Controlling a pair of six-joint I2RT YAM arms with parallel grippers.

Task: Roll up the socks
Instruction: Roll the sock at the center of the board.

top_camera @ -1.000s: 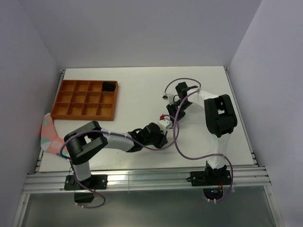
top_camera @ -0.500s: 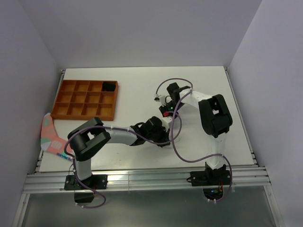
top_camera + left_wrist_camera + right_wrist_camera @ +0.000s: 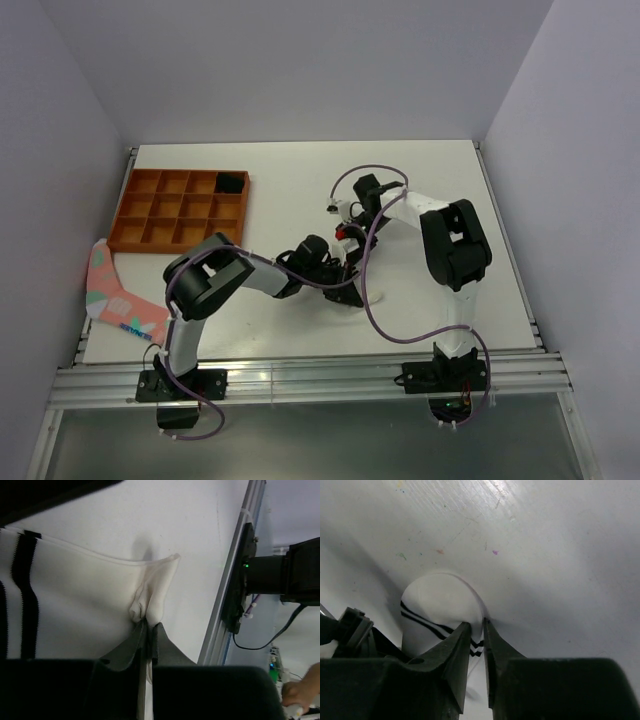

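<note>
The white sock [image 3: 75,595] with two black cuff stripes lies on the table near the middle. My left gripper [image 3: 148,623] is shut on a pinched fold at its plain end. My right gripper [image 3: 476,624] stands over the striped cuff [image 3: 440,605], which is curled up into an arch. Its jaws are a little apart, with a fold of cuff in the gap. From above, the left gripper [image 3: 343,287] and the right gripper [image 3: 347,233] sit close together, and the white sock hardly shows against the table. A black bundle [image 3: 231,182], seemingly the black sock, lies in a tray cell.
An orange compartment tray [image 3: 180,243] stands at the back left. A pink sock with teal patches [image 3: 120,300] hangs over the table's left edge. Purple cables [image 3: 375,310] loop beside both arms. The table's metal rail [image 3: 235,580] runs close to the left gripper.
The right gripper shifted slightly left. The left arm's elbow swung right and its gripper moved toward the near edge.
</note>
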